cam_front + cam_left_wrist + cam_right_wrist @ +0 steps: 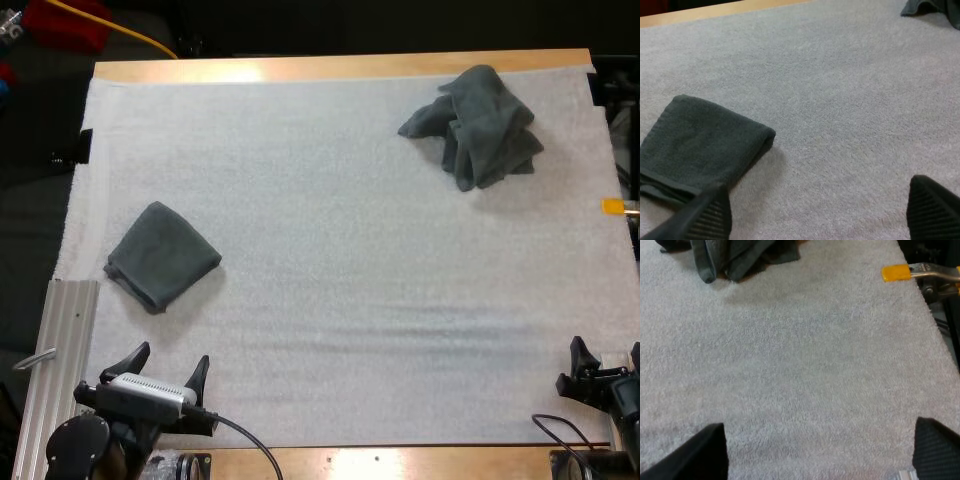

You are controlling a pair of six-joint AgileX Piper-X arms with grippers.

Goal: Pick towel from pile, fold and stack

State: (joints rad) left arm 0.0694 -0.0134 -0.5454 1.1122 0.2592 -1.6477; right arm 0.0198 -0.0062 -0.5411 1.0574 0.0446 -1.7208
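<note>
Our left tool (172, 356) is open at the near left edge of the white mat (350, 300). Its two black fingers (707, 217) stand well apart with nothing between them. Just ahead of this tool, a little to the side of its left finger, a dark grey-green folded towel (162, 256) lies flat on the mat. It is a squarish packet set at an angle, and in the high view it is clear of the fingers. In the left wrist view its rounded fold faces the middle of the mat, and its layered hems lie nearest our left finger. Between our two tools the mat runs bare across the wooden desk (340, 68). Far ahead of our right tool (606, 350), and somewhat to its left, the crumpled towel (478, 125) sits in a loose heap of folds and trailing corners. It is close to the far right corner of the mat and just short of the desk's far wooden edge, well apart from the folded one. The right tool is at the near right edge of the mat, also open. Its fingers (695, 455) are spread wide over bare mat and grip nothing, and the heap's edge lies well beyond them.
</note>
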